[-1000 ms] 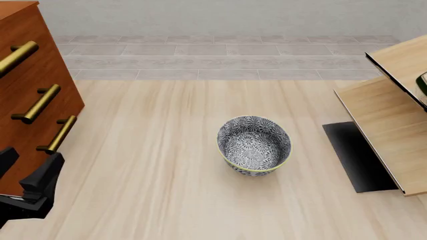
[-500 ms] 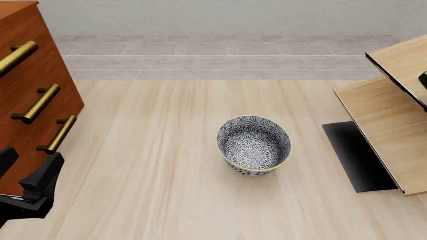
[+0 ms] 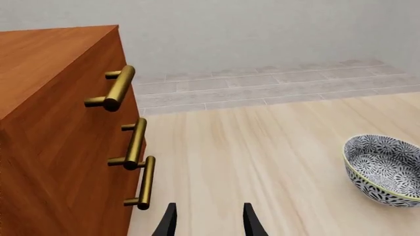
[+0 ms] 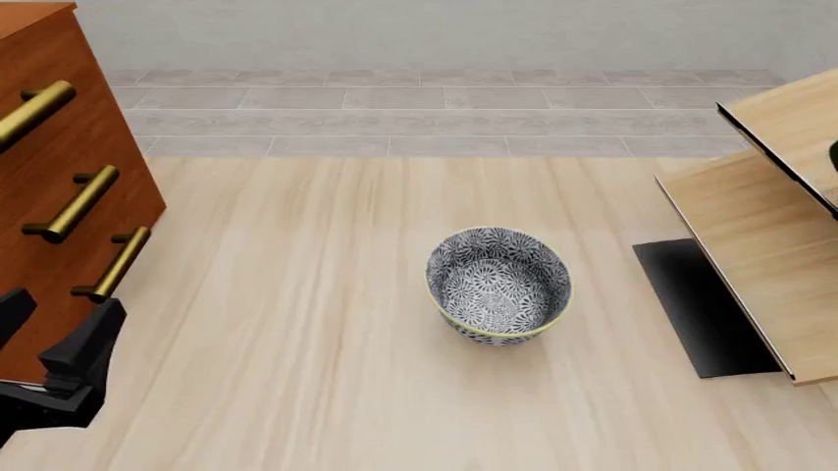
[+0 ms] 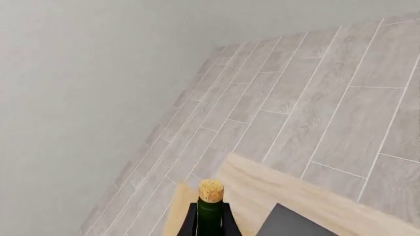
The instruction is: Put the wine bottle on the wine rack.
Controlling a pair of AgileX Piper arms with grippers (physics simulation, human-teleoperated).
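The patterned bowl [image 4: 499, 285] stands upright on the light wooden bench [image 4: 328, 324] and serves as the reference landmark. To the right of the bowl, at the frame edge of the front view, stands the wine rack [image 4: 766, 245], built of slanted pale boards with thin black edges over a flat black base plate [image 4: 694, 304]. A small sliver of dark green shows at the rack's upper board on the far right edge of that view; it cannot be told from there what it is. In the right wrist view, the wine bottle [image 5: 211, 216] is seen neck-forward with its tan cork [image 5: 211, 191] at the tip, and the right claw [image 5: 210, 221] is clamped on the bottle, one dark finger on each side of the neck. Beyond the cork lie pale wood, a dark plate corner and grey floor tiles. To the left of the bowl stands a reddish-brown drawer cabinet [image 4: 66, 167] with brass handles [image 4: 78, 204]. The left claw [image 3: 208, 221] sits low, just beside the cabinet front and well apart from the bowl, its two dark fingers [image 3: 168, 223] apart with nothing between them.
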